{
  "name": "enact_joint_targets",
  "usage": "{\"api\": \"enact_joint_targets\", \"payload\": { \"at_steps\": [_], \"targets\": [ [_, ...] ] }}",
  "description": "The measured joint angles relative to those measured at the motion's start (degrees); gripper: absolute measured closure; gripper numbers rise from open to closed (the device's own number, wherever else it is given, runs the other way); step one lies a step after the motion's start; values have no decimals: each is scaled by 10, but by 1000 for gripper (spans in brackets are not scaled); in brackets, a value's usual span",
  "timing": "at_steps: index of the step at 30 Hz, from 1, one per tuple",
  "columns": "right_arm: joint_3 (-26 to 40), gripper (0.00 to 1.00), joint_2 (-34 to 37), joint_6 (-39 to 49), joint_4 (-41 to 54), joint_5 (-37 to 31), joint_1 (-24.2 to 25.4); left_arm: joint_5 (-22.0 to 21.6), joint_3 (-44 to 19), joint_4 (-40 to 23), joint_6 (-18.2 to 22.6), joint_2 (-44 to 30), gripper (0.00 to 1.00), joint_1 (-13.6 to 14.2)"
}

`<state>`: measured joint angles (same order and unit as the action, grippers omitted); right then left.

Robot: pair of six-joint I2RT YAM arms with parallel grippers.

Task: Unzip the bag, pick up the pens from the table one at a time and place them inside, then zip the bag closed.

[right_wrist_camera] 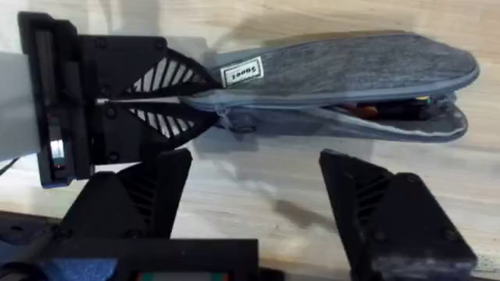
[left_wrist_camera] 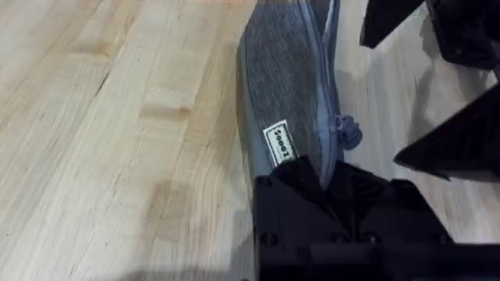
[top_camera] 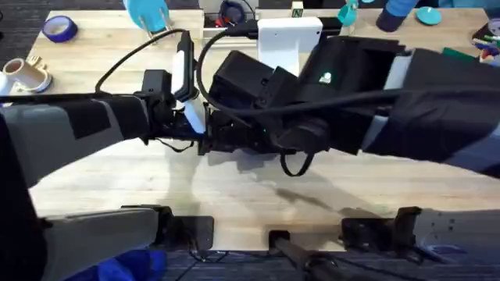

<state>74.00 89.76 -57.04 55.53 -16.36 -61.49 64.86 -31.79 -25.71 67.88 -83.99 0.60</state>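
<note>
Your left gripper [right_wrist_camera: 183,100] is pinched on the end of the bag [right_wrist_camera: 344,62], holding that end up off the table [left_wrist_camera: 94,117]. Right gripper [right_wrist_camera: 250,195] hovers beside it, jaws spread. Zipper gapes with pens [right_wrist_camera: 383,109] inside; tug crooked and the slider jams or pens spill.
</note>
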Motion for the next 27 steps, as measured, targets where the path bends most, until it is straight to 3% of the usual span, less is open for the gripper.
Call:
{"api": "enact_joint_targets", "payload": {
  "at_steps": [27],
  "targets": [
    [0,4,55,-19,-14,-27,23,-2,0,0,0,0,958,0]
  ]
}}
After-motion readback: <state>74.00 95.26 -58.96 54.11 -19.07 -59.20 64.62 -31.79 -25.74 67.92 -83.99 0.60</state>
